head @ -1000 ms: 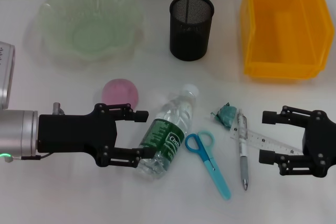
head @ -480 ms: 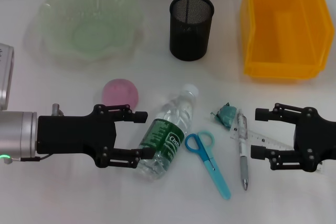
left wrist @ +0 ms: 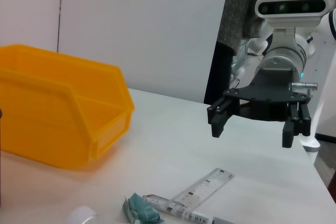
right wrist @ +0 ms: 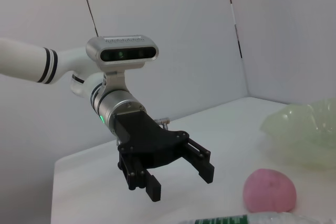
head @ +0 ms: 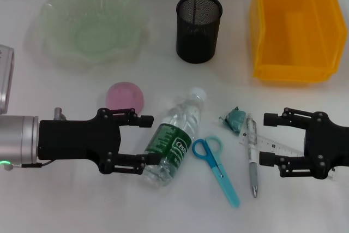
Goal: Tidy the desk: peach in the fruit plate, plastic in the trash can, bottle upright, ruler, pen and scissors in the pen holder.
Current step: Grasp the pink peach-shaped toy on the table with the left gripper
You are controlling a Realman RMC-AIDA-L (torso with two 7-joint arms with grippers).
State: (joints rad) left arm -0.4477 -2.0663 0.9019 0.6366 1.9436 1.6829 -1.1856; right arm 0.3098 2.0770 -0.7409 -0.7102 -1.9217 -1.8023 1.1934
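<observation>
While the left gripper (head: 146,139) is waiting wide open and empty beside the lying bottle (head: 174,137), with the peach (head: 125,96) just behind its fingers, the right gripper (head: 267,139) is holding still, jaws spread and holding nothing, near the pen (head: 252,154) and ruler (head: 272,146); a pickup there is likely coming.

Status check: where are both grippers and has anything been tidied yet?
Left gripper open, beside lying bottle. Right gripper open, above ruler and pen. Nothing tidied yet. No obstruction.
</observation>
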